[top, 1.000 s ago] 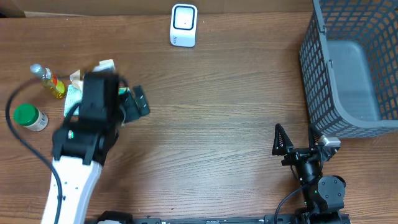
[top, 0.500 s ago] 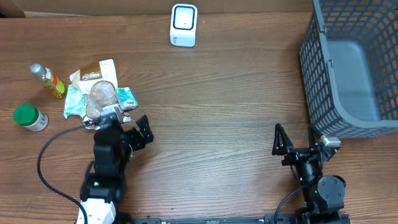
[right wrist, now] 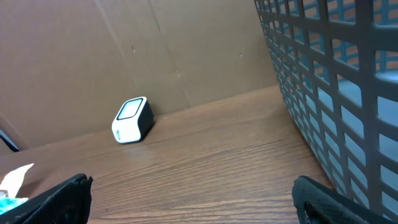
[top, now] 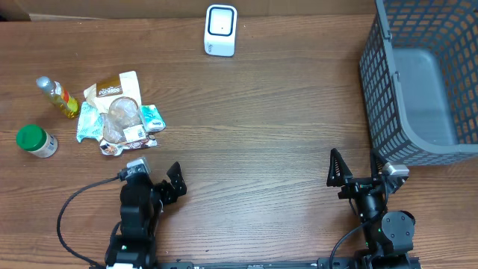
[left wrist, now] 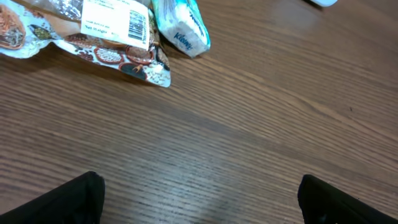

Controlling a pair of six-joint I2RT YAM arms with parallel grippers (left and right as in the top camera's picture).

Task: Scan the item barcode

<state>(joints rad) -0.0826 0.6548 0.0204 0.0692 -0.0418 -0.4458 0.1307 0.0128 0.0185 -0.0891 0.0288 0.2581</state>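
Observation:
A heap of snack packets (top: 116, 116) lies at the left of the table. In the left wrist view its nearest packet (left wrist: 93, 46) carries a white barcode label (left wrist: 115, 23), with a small tissue pack (left wrist: 183, 28) beside it. The white barcode scanner (top: 220, 30) stands at the far edge and shows small in the right wrist view as well, scanner (right wrist: 132, 120). My left gripper (top: 155, 178) sits open near the front edge, a short way below the heap and holding nothing. My right gripper (top: 355, 168) is open and empty at the front right.
A small yellow bottle (top: 57, 97) and a green-lidded jar (top: 36, 140) stand left of the heap. A grey mesh basket (top: 388, 97) fills the right side, its wall (right wrist: 329, 93) close beside my right gripper. Bare wood lies between the two arms.
My left arm has drawn back from over the heap toward the front edge, open and empty throughout. The right arm has not moved.

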